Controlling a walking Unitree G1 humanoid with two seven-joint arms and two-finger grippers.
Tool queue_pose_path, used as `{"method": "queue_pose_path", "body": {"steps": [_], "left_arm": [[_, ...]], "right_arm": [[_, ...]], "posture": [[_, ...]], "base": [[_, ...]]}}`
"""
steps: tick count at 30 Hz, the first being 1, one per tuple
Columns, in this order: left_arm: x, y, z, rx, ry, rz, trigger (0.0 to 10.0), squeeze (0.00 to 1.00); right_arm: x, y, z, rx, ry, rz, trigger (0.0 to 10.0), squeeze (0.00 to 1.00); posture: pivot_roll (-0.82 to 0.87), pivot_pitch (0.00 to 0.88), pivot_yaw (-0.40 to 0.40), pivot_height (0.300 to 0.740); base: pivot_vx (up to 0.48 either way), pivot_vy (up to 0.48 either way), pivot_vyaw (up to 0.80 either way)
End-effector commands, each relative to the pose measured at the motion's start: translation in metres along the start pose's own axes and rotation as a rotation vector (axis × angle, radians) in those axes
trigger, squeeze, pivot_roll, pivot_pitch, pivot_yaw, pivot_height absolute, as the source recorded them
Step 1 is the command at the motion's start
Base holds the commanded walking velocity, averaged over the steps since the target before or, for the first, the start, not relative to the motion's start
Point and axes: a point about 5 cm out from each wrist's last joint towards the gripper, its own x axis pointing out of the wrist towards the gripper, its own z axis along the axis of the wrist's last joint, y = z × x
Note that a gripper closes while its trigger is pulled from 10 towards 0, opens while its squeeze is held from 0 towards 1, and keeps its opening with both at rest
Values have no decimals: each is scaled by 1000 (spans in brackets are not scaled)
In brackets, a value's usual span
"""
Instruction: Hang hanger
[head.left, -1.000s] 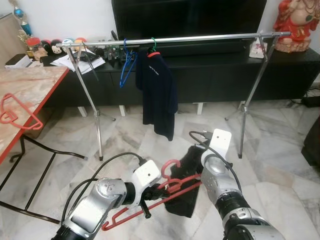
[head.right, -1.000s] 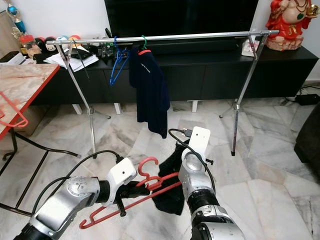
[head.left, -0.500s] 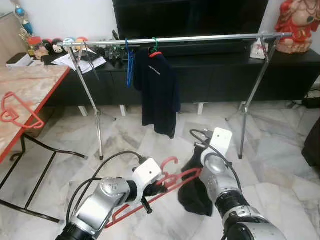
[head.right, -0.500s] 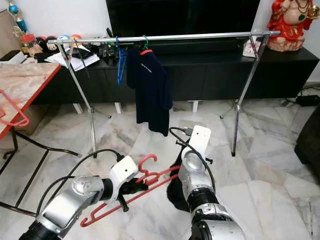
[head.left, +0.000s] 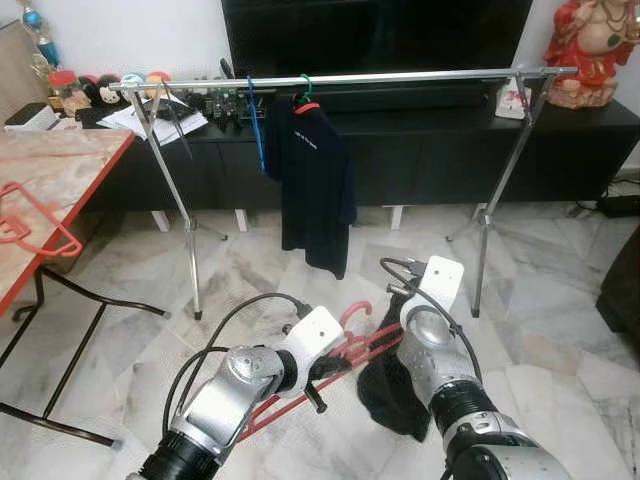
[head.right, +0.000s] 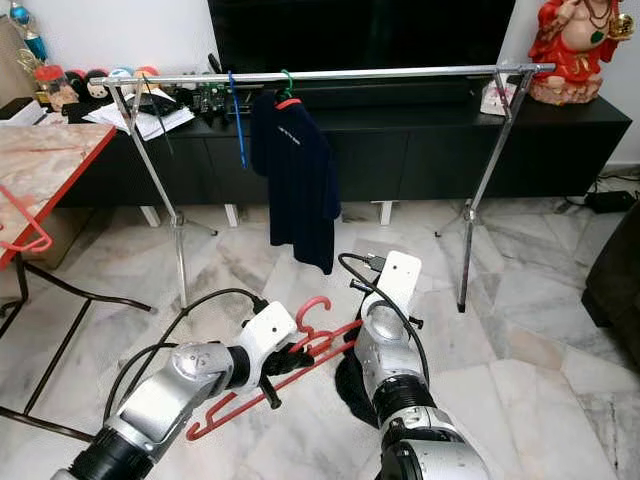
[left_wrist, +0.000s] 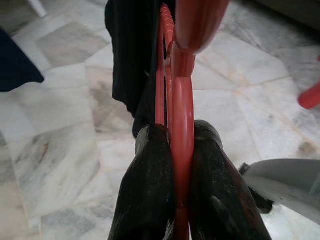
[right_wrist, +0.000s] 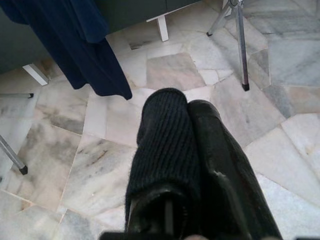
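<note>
The red hanger (head.left: 340, 352) has moved rightward; the left gripper (left_wrist: 172, 150) is clenching it, the right gripper (right_wrist: 187, 112) grasping the black garment (head.left: 390, 385).

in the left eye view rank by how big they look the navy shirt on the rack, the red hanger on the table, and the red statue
1. navy shirt
2. red statue, cut off by the frame edge
3. red hanger on the table, also cut off; close to the statue, so that order is unsure.

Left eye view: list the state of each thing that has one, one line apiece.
Red plastic hanger: clamped in left tool, hook up.
Black knitted garment: pinched by right tool, draped low.
Navy shirt: hanging on silver metal rail.
Blue hanger: on rail, bare.
</note>
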Motion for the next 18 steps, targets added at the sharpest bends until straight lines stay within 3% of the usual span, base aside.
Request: {"method": "queue_pose_path", "body": {"steps": [1, 9, 18], "left_arm": [[0, 6, 2, 15, 7, 42, 10000, 0], [7, 21, 3, -44, 3, 185, 10000, 0], [14, 13, 6, -72, -24, 127, 10000, 0]], "right_arm": [[0, 7, 16, 25, -51, 19, 10000, 0], [-1, 10, 14, 82, -27, 26, 10000, 0], [-6, 16, 0, 169, 58, 70, 10000, 0]], "posture": [[-90, 0, 21, 740], [-91, 0, 18, 740], [-95, 0, 18, 740]], "base": [[0, 0, 0], [0, 0, 0], [0, 0, 0]]}}
